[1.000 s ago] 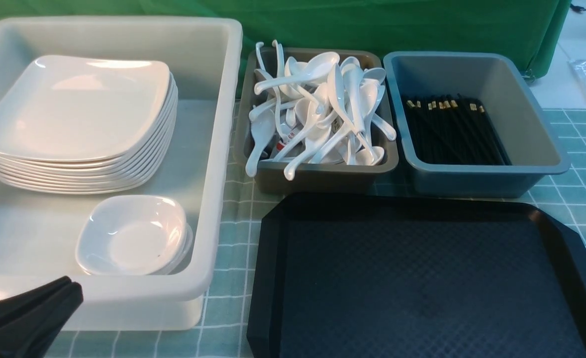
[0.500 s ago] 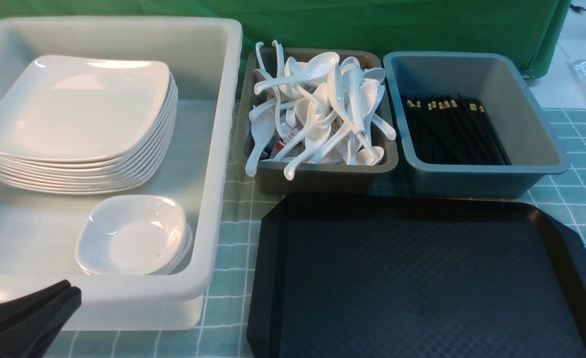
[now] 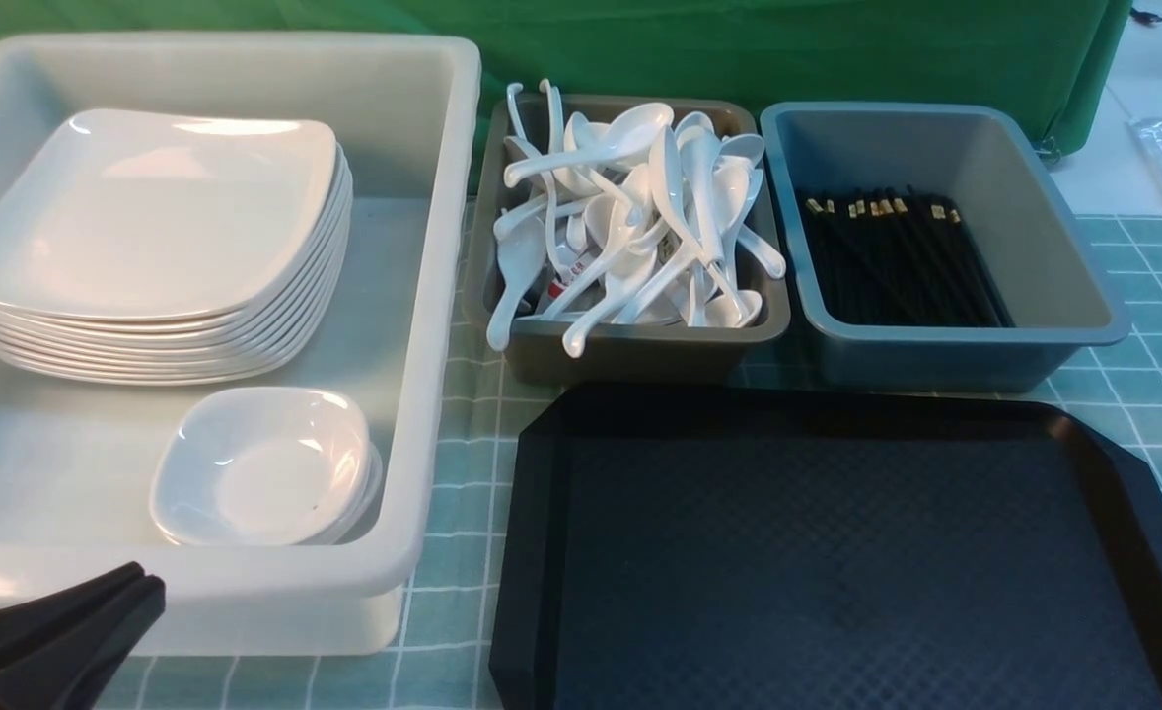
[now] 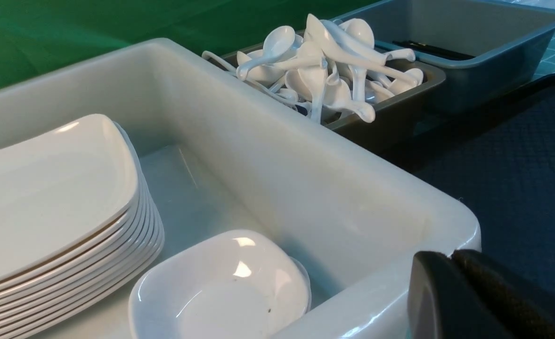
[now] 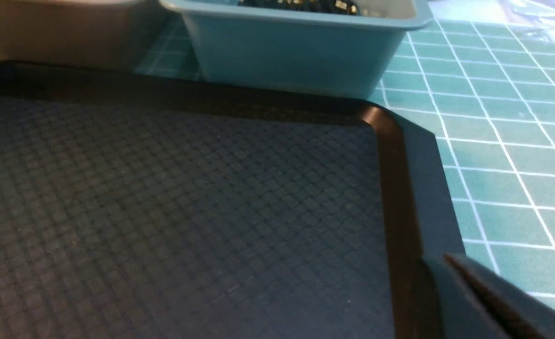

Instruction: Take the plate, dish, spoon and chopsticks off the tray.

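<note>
The black tray (image 3: pixel 837 552) lies at the front right with nothing on its textured surface. A stack of several white plates (image 3: pixel 147 212) and small white dishes (image 3: pixel 260 463) sit inside the white bin. White spoons (image 3: pixel 630 217) are heaped in the grey bin, and black chopsticks (image 3: pixel 892 261) lie in the blue-grey bin. My left gripper (image 3: pixel 142 577) is shut and empty, just in front of the white bin's near wall; its tip (image 4: pixel 449 256) shows in the left wrist view. My right gripper (image 5: pixel 440 259) is shut and empty over the tray's right rim (image 5: pixel 395 188).
The big white bin (image 3: pixel 443 296) fills the left side. Behind the tray stand the grey spoon bin (image 3: pixel 640 345) and the blue-grey chopstick bin (image 3: pixel 1054 237), side by side. A green checked cloth (image 3: pixel 1153 394) covers the table, with a green backdrop behind.
My left gripper's tip shifts very slightly at the lower left corner. My right gripper has come down and closed. Nothing else has moved.
</note>
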{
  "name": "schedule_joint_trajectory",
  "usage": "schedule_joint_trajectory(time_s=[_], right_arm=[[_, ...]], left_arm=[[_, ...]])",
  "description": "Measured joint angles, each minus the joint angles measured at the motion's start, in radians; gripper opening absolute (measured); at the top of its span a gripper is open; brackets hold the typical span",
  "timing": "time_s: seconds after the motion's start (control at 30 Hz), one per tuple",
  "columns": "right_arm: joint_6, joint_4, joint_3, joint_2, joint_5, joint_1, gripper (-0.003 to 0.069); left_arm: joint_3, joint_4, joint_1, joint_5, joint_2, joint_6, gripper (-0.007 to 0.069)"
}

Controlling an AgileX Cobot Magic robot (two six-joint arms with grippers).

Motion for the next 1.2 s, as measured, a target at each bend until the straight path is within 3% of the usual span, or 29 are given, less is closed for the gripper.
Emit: schedule_joint_trajectory(time_s=[0.3,0.57,1.2], right_arm=[[0.000,-0.003,0.000,0.000,-0.004,0.000,0.0019],[-0.216,0.089,0.000,0.000,-0.020,0.000,0.0019],[-0.217,0.104,0.000,0.000,-0.020,0.000,0.0043]], left_arm=[[0.000,0.003,0.000,0.003,0.000,0.000,0.0016],[0.000,0.003,0.000,0.003,0.000,0.000,0.0017],[0.000,0.003,0.000,0.003,0.000,0.005,0.0017]])
